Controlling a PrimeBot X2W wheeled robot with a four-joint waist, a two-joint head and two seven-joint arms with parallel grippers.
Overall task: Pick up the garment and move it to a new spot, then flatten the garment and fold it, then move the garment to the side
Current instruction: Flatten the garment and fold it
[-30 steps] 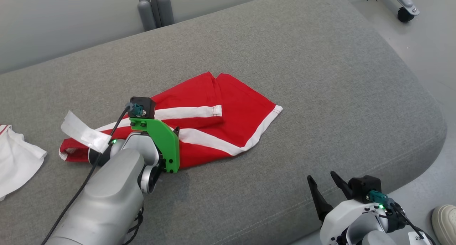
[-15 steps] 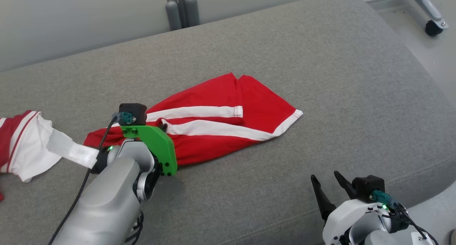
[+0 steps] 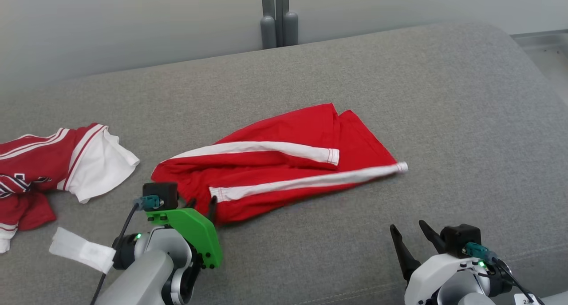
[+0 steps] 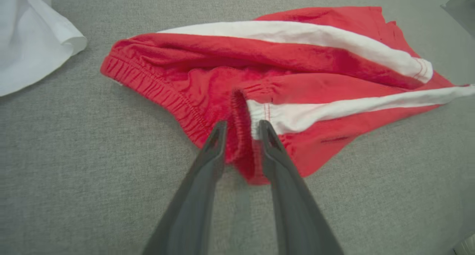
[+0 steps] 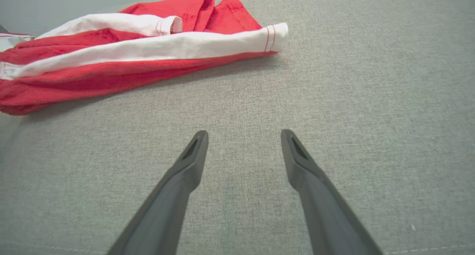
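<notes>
Left hand [image 4: 241, 126], fingers [image 4: 200, 180] narrowly parted, straddles the near waistband fold of the red shorts [image 4: 315, 88]; grip unclear.

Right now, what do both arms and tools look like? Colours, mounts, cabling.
Left arm: silver-grey shell, bright green bracket, black camera cube with teal plug, black cable carrying a white tape flag, green LED. Right arm: white wrist housing, black camera block, thin black lead. The left tool and right tool each have two long, dark grey, tapering fingers.
</notes>
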